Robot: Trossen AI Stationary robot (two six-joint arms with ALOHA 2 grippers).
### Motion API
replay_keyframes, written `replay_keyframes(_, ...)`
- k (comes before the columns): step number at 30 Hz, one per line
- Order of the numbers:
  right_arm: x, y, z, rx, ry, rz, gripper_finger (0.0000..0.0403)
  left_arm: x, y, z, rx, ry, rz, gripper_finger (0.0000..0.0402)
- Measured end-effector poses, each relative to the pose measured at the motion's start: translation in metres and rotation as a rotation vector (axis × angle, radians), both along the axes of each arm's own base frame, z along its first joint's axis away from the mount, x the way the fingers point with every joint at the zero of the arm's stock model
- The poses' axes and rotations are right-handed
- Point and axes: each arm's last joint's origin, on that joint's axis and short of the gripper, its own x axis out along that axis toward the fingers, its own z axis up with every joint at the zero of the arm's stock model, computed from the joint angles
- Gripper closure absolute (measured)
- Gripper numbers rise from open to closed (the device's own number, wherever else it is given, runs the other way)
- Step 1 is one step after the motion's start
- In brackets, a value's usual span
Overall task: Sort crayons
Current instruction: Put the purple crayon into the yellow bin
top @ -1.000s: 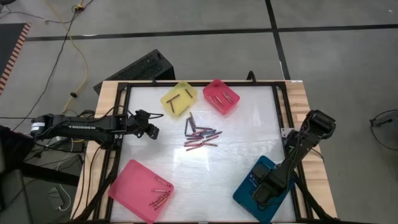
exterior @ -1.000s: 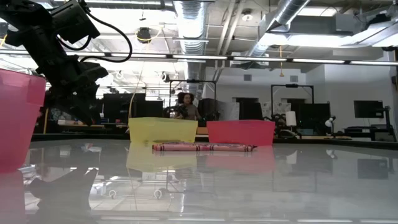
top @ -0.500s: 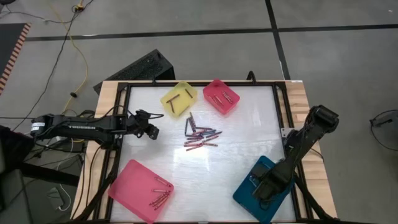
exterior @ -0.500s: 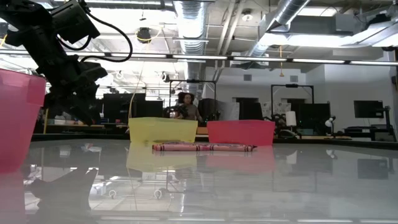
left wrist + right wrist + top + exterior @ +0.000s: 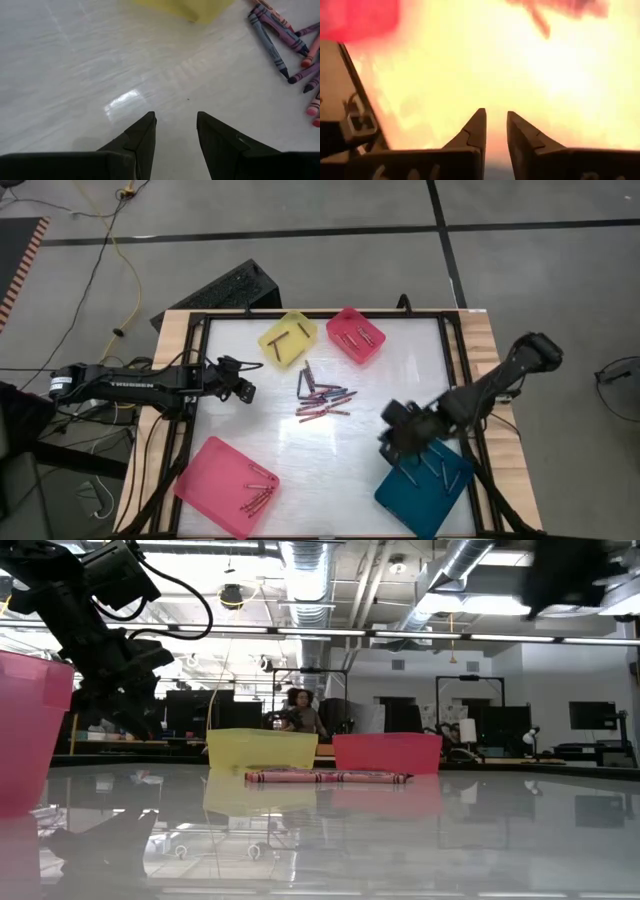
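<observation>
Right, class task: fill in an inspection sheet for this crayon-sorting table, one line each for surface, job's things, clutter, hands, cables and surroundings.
Surface: glossy white table in a dark frame, bare around the pile.
Job's things: loose crayons piled mid-table; a few more lie in the yellow tray, small red tray, large pink tray and teal tray.
Clutter: nothing seen on the table.
Hands: left hand hangs over the table's left side, open and empty; right hand is over the table by the teal tray, slightly parted, nothing held.
Cables: yellow cable on the floor.
Surroundings: black box behind the table; a person far off.
</observation>
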Motion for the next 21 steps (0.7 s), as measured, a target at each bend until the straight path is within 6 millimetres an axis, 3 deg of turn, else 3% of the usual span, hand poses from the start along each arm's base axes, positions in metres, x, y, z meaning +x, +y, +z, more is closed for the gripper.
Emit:
replay_keyframes(5,0.026,-0.029,0.0,-0.187,-0.049,0.134,0.0331,0.0,0.0,0.0,0.0,-0.001,0.0,0.0269)
replay_keyframes(10,0.047,-0.058,-0.012,-0.325,0.014,0.24,0.0331,0.0,0.0,0.0,-0.002,-0.002,0.002,0.0269)
replay_keyframes(21,0.079,-0.108,-0.058,-0.376,0.224,0.384,0.0331,0.0,0.0,0.0,-0.002,-0.002,0.002,0.0269)
